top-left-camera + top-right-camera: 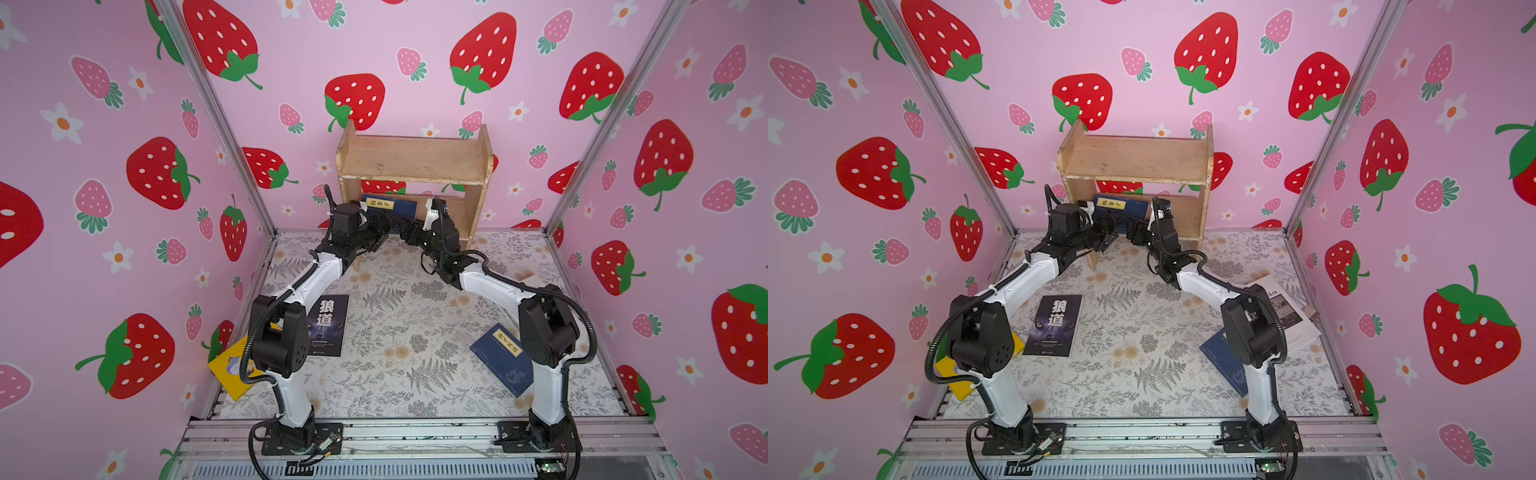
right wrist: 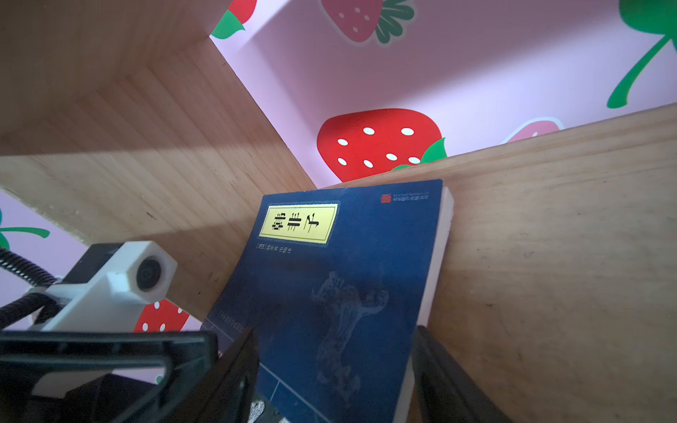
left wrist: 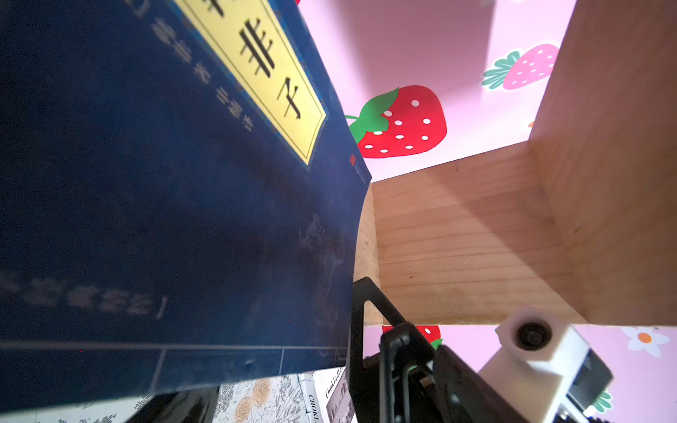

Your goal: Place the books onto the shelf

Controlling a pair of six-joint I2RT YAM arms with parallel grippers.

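Presently the right gripper [image 2: 335, 329] has its jaws set apart on either side of the lower end of a navy book [image 2: 340, 278]; whether they press it I cannot tell. Just beside it the left gripper [image 1: 378, 230] is spread wide and grips nothing, with that book's cover leaning close over it. The navy book sits tilted on the lower tier of the shelf [image 1: 415, 160], toward its left side, yellow label showing. Out on the floral table [image 1: 415, 340] lie a black book [image 1: 328, 326], a yellow book [image 1: 230, 372] partly under the left arm, a second navy book [image 1: 500, 359] and a white book [image 1: 1300, 328]
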